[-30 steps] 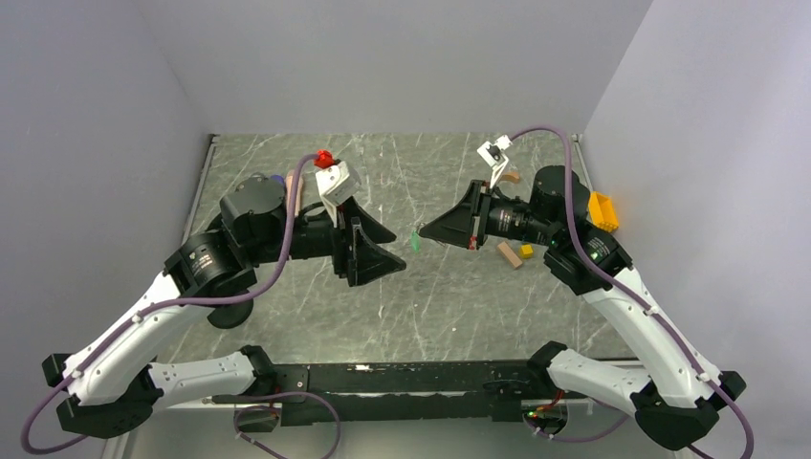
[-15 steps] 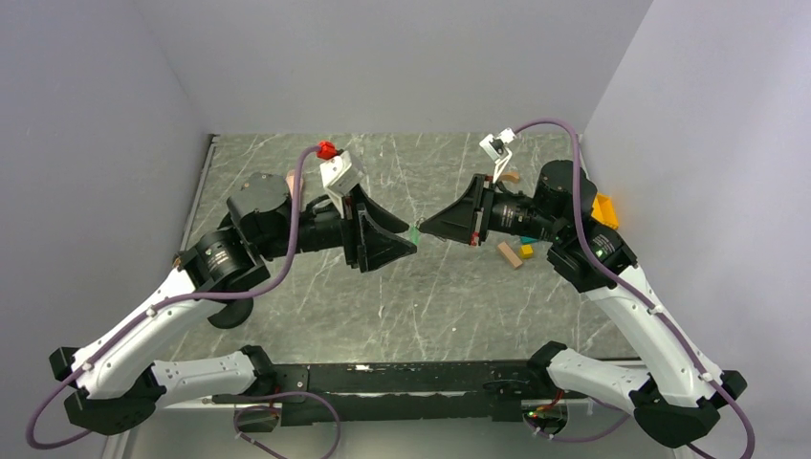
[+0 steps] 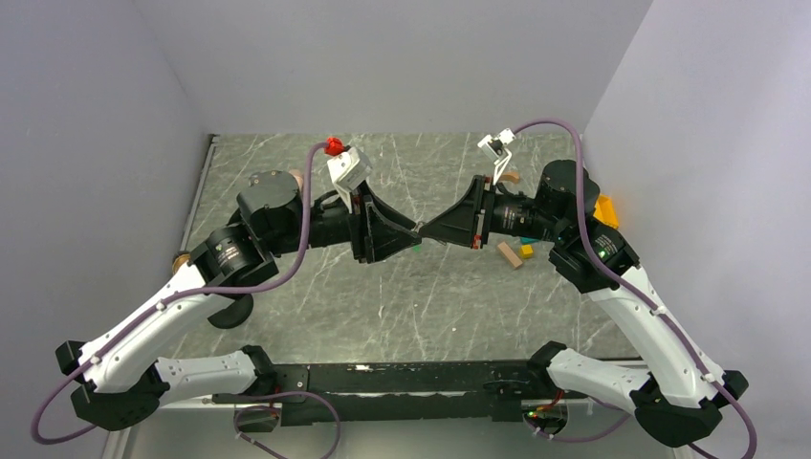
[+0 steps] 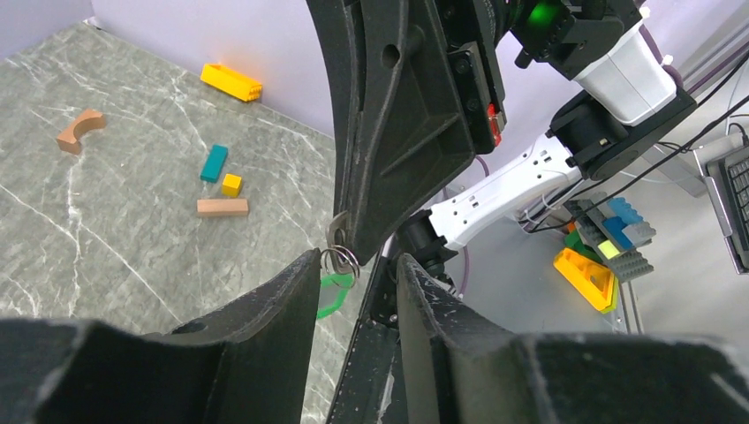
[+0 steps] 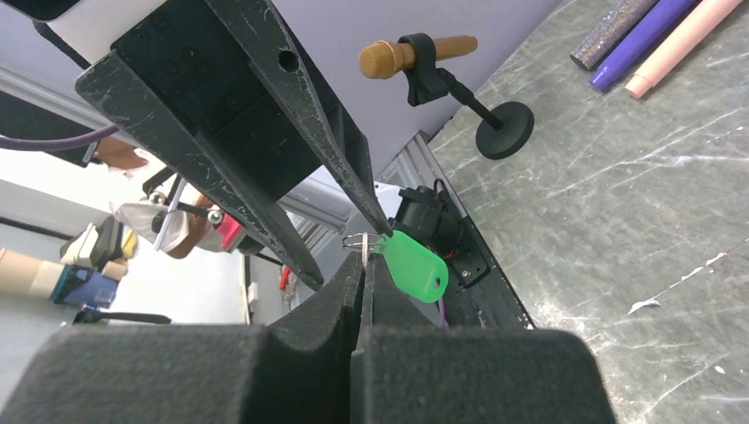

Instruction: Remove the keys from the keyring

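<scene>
My right gripper (image 5: 364, 261) is shut on the silvery keyring (image 5: 357, 238) and holds it in the air above the table. The bright green tag (image 5: 415, 265) hangs from the ring beside the right jaw. My left gripper (image 4: 358, 265) is open, with its fingertips on either side of the keyring (image 4: 341, 260); the green tag (image 4: 334, 296) hangs just below. One left fingertip (image 5: 382, 226) sits at the top of the tag. In the top view the left gripper (image 3: 411, 236) and right gripper (image 3: 425, 232) meet tip to tip at mid-table.
Under the right arm lie a teal block (image 4: 214, 162), a small yellow cube (image 4: 231, 185), a wooden bar (image 4: 223, 207), a wooden arch (image 4: 78, 132) and a yellow brick (image 4: 231, 81). A microphone (image 5: 415, 53) on a round stand and several pens (image 5: 645, 35) are on the left side.
My left gripper has swung right and up until its open tips reach the keyring. The right gripper has stayed almost in place, still shut.
</scene>
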You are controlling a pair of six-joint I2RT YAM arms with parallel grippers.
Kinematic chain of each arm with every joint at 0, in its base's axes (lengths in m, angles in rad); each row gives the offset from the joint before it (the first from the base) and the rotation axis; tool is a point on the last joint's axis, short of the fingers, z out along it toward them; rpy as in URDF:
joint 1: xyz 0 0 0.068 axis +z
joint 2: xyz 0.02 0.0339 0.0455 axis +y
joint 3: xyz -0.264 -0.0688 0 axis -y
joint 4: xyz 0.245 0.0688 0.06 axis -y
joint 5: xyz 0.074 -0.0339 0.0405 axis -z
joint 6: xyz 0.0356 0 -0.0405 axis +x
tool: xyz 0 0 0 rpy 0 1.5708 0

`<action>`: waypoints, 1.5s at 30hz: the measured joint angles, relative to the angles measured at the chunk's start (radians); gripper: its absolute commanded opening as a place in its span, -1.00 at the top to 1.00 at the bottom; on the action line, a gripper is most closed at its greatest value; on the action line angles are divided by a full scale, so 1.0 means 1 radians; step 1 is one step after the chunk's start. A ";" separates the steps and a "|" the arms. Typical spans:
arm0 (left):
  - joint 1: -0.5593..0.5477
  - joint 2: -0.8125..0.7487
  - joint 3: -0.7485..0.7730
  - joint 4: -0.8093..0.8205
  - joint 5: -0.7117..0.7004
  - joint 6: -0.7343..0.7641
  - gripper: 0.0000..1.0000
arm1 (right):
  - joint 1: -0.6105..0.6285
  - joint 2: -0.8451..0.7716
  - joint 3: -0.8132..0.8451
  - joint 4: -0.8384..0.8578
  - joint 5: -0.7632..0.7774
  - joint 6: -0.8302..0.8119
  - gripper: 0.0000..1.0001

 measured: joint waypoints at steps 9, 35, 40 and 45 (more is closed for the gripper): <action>0.000 0.009 0.001 0.002 -0.003 0.001 0.30 | 0.005 0.000 0.001 0.000 -0.013 -0.005 1.00; 0.003 0.010 0.023 -0.011 -0.025 0.014 1.00 | 0.011 0.000 0.002 0.005 -0.032 -0.014 1.00; 0.003 0.010 0.023 -0.010 -0.002 0.009 1.00 | 0.010 0.000 0.002 0.011 -0.052 -0.013 1.00; 0.009 0.010 0.025 -0.004 0.042 -0.004 1.00 | 0.010 -0.002 0.002 0.021 -0.084 -0.016 1.00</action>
